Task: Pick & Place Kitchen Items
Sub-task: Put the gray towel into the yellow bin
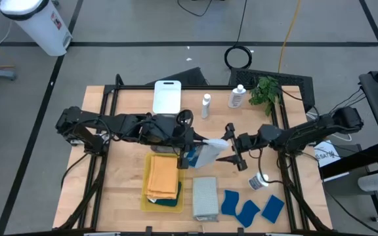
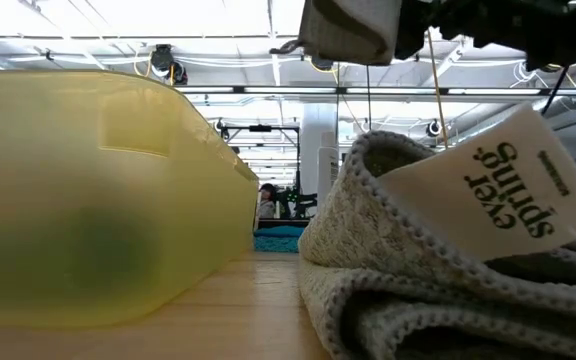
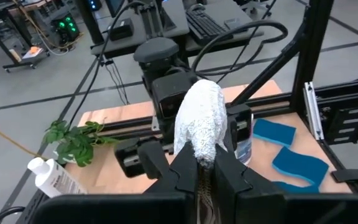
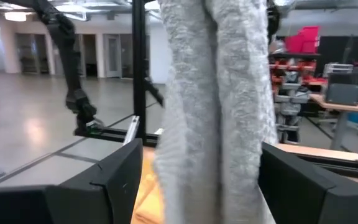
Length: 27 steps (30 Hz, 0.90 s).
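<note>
A pale grey cloth (image 1: 207,154) hangs above the table's middle, with my left gripper (image 1: 188,149) shut on it. My right gripper (image 1: 227,145) comes from the table's right. It is open, one finger (image 4: 107,180) on either side of the hanging cloth (image 4: 210,93); whether they touch it I cannot tell. An orange cloth (image 1: 163,176) lies on a dark teal one (image 1: 169,202) in the yellow tray (image 1: 147,196). A second grey cloth (image 2: 418,250) lies folded on the table. Three blue sponges (image 1: 248,210) lie on the table at the near right. My left gripper pinches one end of the pale grey cloth (image 3: 202,158) between its two fingers. The fingers come nearly level from the table's left. The cloth bunches in a thick roll past the fingertips (image 3: 199,115) and hangs clear of the table, slack.
A white tray (image 1: 167,97), two upright white bottles (image 1: 206,105) (image 1: 237,97) and a green plant (image 1: 264,88) stand along the far edge. A third bottle (image 1: 260,181) sits under my right arm. Black frame rails (image 1: 287,131) border the table.
</note>
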### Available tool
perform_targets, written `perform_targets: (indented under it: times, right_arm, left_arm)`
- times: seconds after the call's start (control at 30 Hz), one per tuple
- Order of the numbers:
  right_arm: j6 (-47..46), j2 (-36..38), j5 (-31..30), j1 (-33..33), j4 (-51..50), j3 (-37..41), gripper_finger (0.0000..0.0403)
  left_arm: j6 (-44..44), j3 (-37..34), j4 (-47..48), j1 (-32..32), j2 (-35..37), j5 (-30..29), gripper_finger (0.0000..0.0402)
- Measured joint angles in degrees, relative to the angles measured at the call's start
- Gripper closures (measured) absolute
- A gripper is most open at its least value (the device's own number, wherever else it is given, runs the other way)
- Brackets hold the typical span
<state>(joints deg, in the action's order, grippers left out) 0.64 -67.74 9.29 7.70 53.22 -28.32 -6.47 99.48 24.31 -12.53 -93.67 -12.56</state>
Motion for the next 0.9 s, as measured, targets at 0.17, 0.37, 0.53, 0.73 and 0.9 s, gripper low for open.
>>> perform_targets:
  times: [0.17, 0.37, 0.53, 0.73, 0.9]
  right_arm:
    - [0.02, -2.44, 0.46, 0.28, 1.75, -1.39, 0.0133]
    - [0.00, -5.05, -2.26, 0.24, 8.10, -1.43, 0.0173]
    - [0.62, -7.62, -6.85, 0.61, 10.63, -1.43, 0.0222]
    - [1.62, -8.23, -7.66, 0.67, 12.49, -1.41, 0.0312]
    - [2.39, -7.68, -7.76, 1.10, 11.92, -1.41, 0.0392]
  left_arm:
    - [0.07, 0.00, 0.05, -0.02, 0.00, 0.02, 0.0386]
    - [0.07, 0.00, -0.44, 0.30, 0.00, -1.07, 0.0387]
    - [0.67, 0.00, -0.56, 0.86, -0.02, -1.09, 0.0385]
    - [0.99, 0.00, -0.56, 0.98, -0.02, -1.09, 0.0387]
    - [0.99, 0.00, -0.51, 0.94, -0.04, -1.09, 0.0358]
